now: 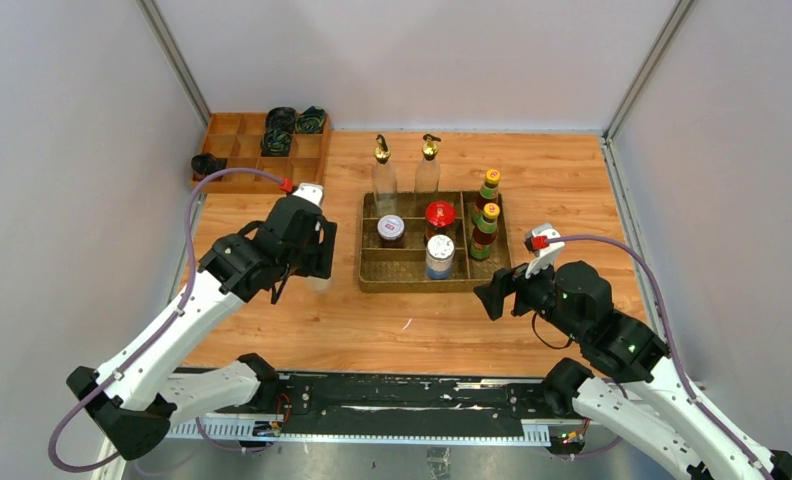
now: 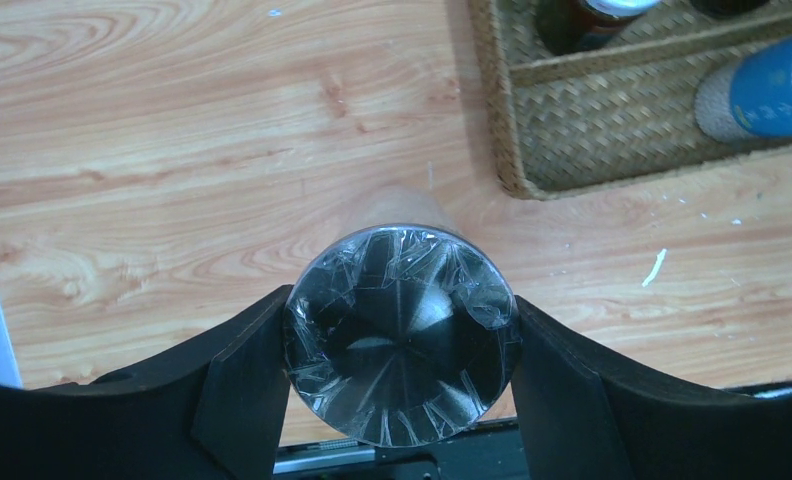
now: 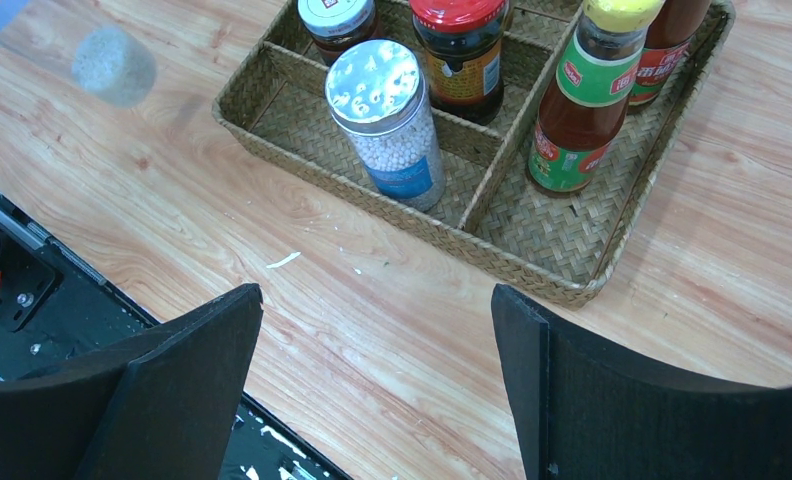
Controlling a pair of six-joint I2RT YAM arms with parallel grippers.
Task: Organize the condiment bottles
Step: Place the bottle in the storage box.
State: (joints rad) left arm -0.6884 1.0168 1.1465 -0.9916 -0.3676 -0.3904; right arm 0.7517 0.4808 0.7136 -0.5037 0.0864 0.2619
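Left tool [image 2: 400, 340] grips silver-lidded shaker [image 2: 402, 352] squarely between its jaws.

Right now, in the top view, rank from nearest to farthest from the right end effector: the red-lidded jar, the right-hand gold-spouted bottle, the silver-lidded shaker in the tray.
From the right end effector:
1. Silver-lidded shaker, near row of the tray.
2. Red-lidded jar, directly behind it.
3. Right-hand gold-spouted bottle, farthest back.
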